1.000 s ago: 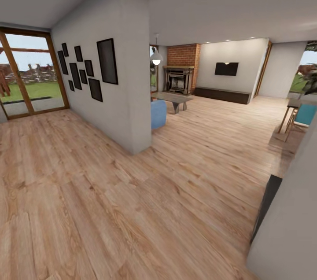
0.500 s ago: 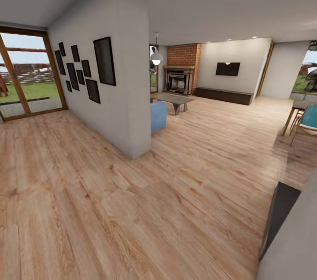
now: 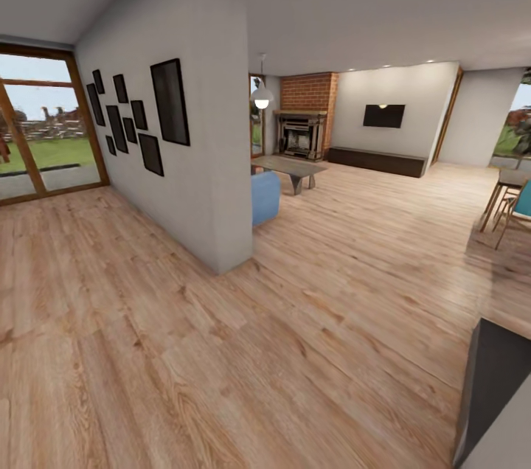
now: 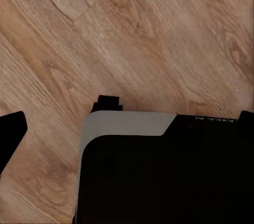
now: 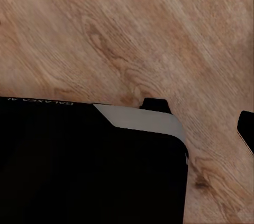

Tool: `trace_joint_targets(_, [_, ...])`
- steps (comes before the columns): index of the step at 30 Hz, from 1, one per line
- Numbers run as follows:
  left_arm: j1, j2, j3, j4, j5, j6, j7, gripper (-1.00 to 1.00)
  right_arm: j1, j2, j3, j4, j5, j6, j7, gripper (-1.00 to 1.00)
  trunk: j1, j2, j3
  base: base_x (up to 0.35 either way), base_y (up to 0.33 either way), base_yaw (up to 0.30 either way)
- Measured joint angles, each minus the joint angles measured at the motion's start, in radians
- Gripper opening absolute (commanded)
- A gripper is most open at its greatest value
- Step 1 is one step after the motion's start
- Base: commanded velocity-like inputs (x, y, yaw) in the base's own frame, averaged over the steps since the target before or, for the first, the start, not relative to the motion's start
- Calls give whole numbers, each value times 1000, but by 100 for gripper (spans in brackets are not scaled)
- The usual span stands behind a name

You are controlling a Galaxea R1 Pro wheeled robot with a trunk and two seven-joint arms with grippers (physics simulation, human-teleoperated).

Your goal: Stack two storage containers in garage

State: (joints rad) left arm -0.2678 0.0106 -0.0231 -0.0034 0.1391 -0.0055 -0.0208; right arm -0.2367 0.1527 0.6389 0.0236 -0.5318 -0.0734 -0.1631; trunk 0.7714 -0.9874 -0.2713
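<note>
The two storage containers are out of view, and so is the garage. I am on the light wood-plank floor [image 3: 310, 321], looking toward the living room with its blue sofa end [image 3: 265, 196] and low table [image 3: 291, 167]. Both wrist views look down on my black base [image 4: 159, 176] [image 5: 90, 166] over the planks. A dark tip [image 4: 8, 137] sits at the edge of the left wrist view and another dark tip [image 5: 246, 129] at the edge of the right wrist view. How the jaws stand cannot be made out.
A grey partition wall [image 3: 214, 159] with black picture frames juts out ahead on the left. Wood-framed glass doors [image 3: 44, 130] stand far left. A brick fireplace [image 3: 301, 131] and wall TV [image 3: 383, 115] lie beyond. A dark cabinet [image 3: 494, 380] is close at right, with chairs [image 3: 516, 207] behind it.
The whole head view has shifted, so the camera has moved. The partition wall looks nearer and the dark cabinet has slid toward the lower right corner.
</note>
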Motion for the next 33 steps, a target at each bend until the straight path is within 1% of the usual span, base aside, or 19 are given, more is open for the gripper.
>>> trace_joint_targets(6, [0,0,0,0,0,0,0,100,0,0,-1,0,-1,0,0,100,0,0,0,322,0,-114])
trace_joint_targets(33, [0,0,0,0,0,0,0,100,0,0,-2,0,0,0,0,100,0,0,0,322,0,-228])
